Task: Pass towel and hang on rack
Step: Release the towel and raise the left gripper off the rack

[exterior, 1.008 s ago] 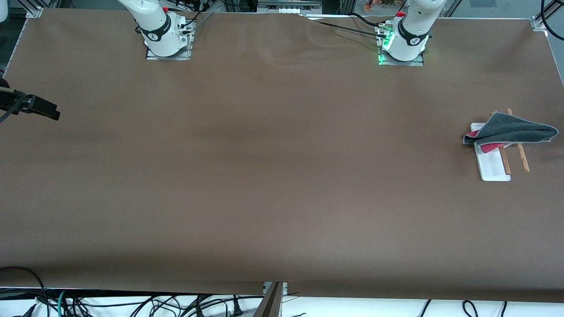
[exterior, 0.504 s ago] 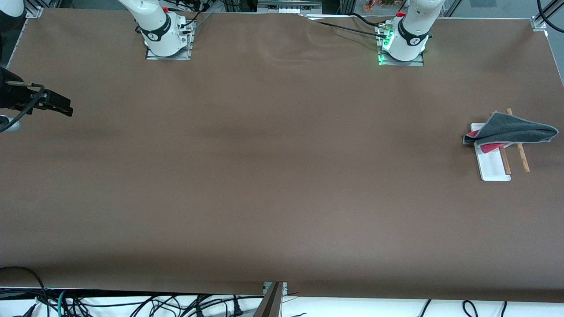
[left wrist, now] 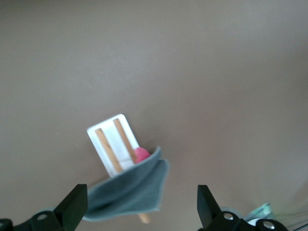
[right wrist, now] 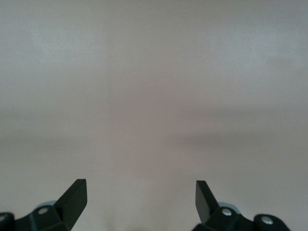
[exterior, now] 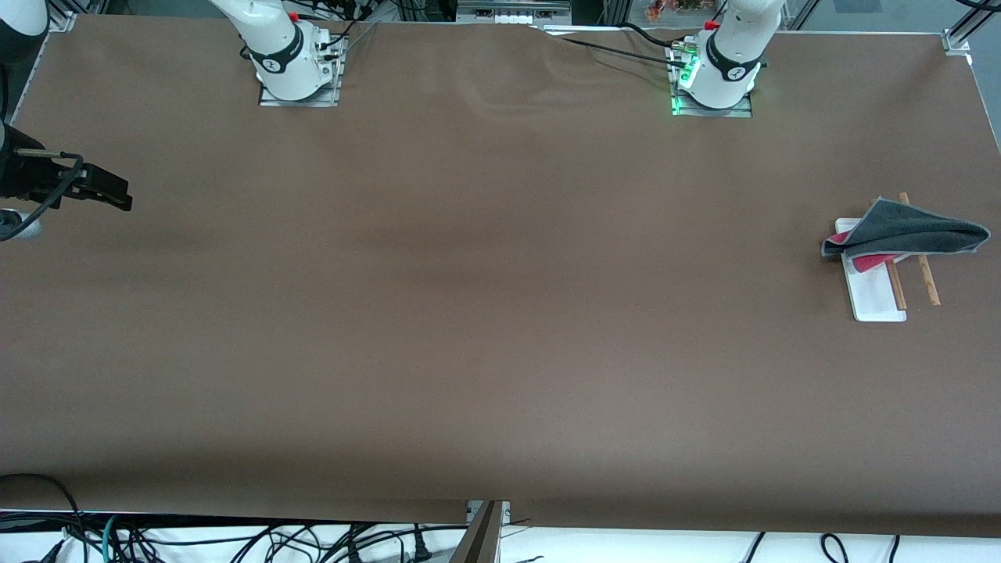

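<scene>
Draping over the rack (exterior: pixel 876 293) at the left arm's end of the table (exterior: pixel 500 313), the towel (exterior: pixel 907 232) lies grey side up in the front view, while the right pincer (exterior: pixel 117 195) hangs over the right arm's end. From the left wrist, the left pincer (left wrist: pixel 142 204) hangs wide open and empty above towel (left wrist: pixel 127 190) and rack (left wrist: pixel 113 144). From the right wrist, the right pincer (right wrist: pixel 141 199) gapes wide, holding nothing, above bare table.
</scene>
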